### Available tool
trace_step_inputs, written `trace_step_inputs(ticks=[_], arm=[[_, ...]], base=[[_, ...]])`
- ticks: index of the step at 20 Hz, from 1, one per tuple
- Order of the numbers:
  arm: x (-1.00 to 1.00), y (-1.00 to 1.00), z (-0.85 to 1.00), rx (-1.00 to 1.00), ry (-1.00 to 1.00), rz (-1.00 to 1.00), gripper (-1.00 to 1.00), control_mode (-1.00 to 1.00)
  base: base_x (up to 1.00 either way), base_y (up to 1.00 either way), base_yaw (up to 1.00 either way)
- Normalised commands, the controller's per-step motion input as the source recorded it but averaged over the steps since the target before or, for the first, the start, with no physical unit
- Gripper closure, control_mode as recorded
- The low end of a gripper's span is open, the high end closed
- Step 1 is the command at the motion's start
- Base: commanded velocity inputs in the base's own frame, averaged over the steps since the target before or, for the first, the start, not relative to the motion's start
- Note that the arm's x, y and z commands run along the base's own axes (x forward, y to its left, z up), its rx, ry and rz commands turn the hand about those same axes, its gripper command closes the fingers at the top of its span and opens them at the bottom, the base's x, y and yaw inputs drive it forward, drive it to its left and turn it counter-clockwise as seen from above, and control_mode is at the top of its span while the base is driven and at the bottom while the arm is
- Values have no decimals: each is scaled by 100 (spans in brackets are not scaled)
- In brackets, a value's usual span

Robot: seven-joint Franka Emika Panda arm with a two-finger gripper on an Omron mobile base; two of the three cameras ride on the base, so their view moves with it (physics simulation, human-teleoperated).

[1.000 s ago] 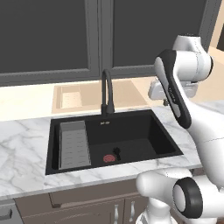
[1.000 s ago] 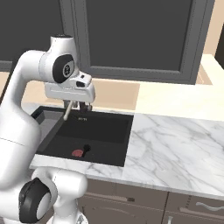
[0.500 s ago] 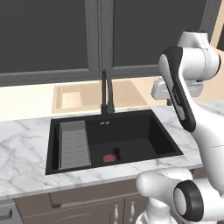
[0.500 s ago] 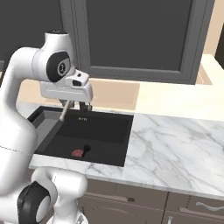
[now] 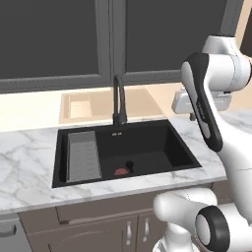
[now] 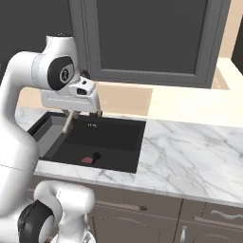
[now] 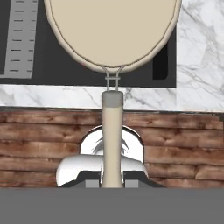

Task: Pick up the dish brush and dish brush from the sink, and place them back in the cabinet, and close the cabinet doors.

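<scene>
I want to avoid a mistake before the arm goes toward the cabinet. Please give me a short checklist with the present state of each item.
1. Cream dish brush held by its handle in the gripper: ok.
2. Brush lifted above the sink: ok.
3. Black dish brush out of the sink: not ok, it lies by the red drain.
4. Cabinet doors open for placing: not ok, they look shut.
5. Grip firm enough for the swing: cannot tell.

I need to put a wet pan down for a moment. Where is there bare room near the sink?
The white marble counter right of the black rectangular sink is a broad bare patch, bordered behind by the cream ledge. Inside the sink it is crowded: grey ribbed rack, red drain disc, small black brush.
</scene>
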Motion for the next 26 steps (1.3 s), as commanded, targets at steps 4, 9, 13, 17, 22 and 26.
trace_step_inputs(ticks=[4,9,13,17,22,26], arm=[[0,0,0,0,0,0,100,100],[0,0,0,0,0,0,100,100],[0,0,0,0,0,0,100,100],[0,0,0,0,0,0,100,100],[0,0,0,0,0,0,100,100],[0,0,0,0,0,0,100,100]], base=[[-69,0,2],[-66,7,2],[-57,20,2],[-51,31,2],[-38,56,5],[-39,71,7]])
